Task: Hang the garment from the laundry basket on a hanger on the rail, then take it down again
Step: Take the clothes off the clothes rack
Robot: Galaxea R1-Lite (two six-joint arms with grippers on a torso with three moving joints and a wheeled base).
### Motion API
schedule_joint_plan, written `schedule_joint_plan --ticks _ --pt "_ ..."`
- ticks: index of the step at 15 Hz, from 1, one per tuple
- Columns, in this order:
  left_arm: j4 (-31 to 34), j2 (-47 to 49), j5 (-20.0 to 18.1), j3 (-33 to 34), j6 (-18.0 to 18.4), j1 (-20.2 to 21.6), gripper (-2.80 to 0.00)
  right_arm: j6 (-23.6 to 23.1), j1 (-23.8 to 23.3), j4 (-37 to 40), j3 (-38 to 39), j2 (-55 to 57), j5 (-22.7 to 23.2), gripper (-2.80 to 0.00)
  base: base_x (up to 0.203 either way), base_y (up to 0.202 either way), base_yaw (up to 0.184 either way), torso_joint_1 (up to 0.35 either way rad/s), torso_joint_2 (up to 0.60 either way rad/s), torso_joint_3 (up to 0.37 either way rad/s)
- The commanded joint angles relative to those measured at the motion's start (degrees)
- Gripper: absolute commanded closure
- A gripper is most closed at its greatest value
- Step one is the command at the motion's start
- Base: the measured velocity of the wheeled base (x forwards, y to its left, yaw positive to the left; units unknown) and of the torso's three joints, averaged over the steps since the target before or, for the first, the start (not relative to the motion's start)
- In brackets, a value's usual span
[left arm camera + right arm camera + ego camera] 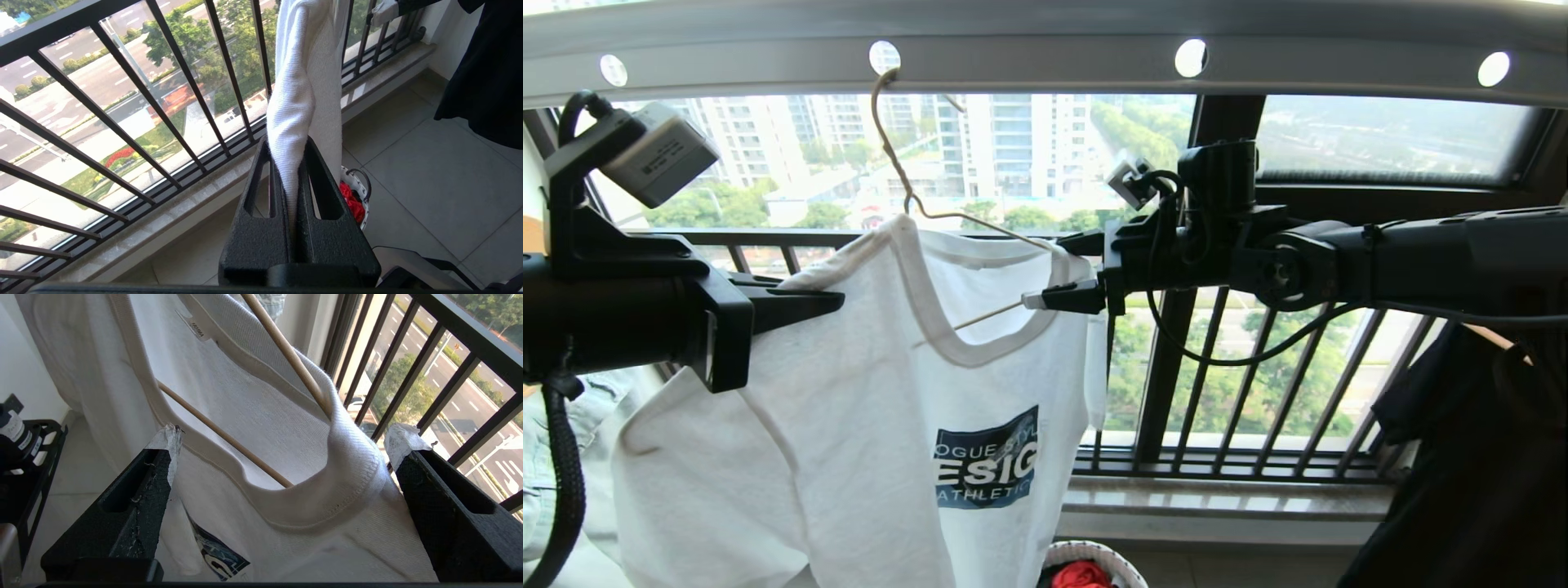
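The garment (866, 425), a white T-shirt with a dark logo print, hangs on the thin cream hanger (894, 155). The hanger's hook sits in a hole of the grey rail (1045, 69) overhead. My left gripper (833, 302) is shut on the shirt's shoulder fabric (302, 81), which is pinched between its jaws (292, 163). My right gripper (1058, 271) is open at the shirt's other shoulder. Its taped fingertips straddle the collar (310, 506) and the hanger's rods (224, 437), and I cannot tell whether they touch. The laundry basket (1107, 559) stands on the floor below.
The black balcony railing (1241, 367) and its stone ledge (1225, 498) run close behind the shirt. A black garment (1486, 457) hangs at the right. A red cloth (351, 200) lies in the basket. A black shelf (24, 457) stands by the wall.
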Motion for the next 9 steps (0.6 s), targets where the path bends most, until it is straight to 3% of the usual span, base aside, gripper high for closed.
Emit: schedule_joint_plan --ticks 1,9 --pt "0.1 0.0 -0.1 0.1 0.0 0.0 0.0 -0.1 0.4 0.0 0.4 0.0 0.4 -2.8 0.0 0.0 0.0 0.0 0.0 0.0" --pt "0.1 0.1 -0.1 0.1 0.1 0.0 0.0 -0.1 0.9 0.0 -0.2 0.2 0.4 -2.8 0.0 0.0 0.0 0.0 0.0 0.0"
